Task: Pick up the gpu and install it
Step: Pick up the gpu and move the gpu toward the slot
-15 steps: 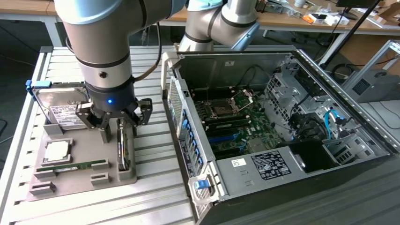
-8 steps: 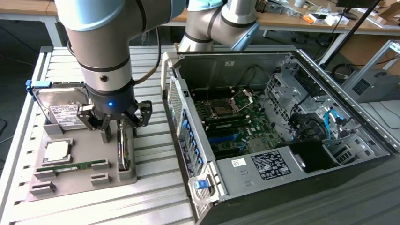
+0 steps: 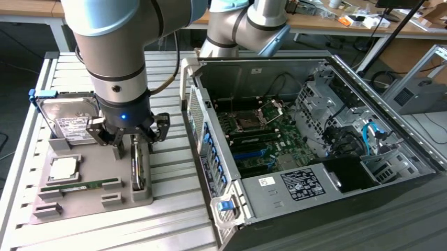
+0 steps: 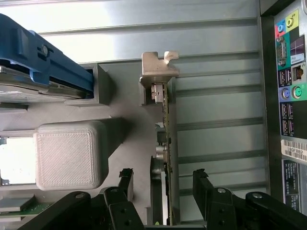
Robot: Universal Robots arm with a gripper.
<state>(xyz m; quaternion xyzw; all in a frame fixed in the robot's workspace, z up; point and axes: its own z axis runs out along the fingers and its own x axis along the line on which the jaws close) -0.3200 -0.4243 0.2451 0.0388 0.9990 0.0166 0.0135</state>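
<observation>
Arm (image 3: 119, 68) upright, spread fingers (image 4: 201, 184) straddling gpu (image 4: 169, 120).

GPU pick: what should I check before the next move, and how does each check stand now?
1. Gripper open: ok.
2. GPU lined up between the fingers: ok, going by the wrist view.
3. GPU gripped: not ok, the fingers stand apart from it.
4. GPU upright on edge in the tray: ok.
5. Case open: ok.
6. Room for the card on the motherboard: cannot tell.
</observation>
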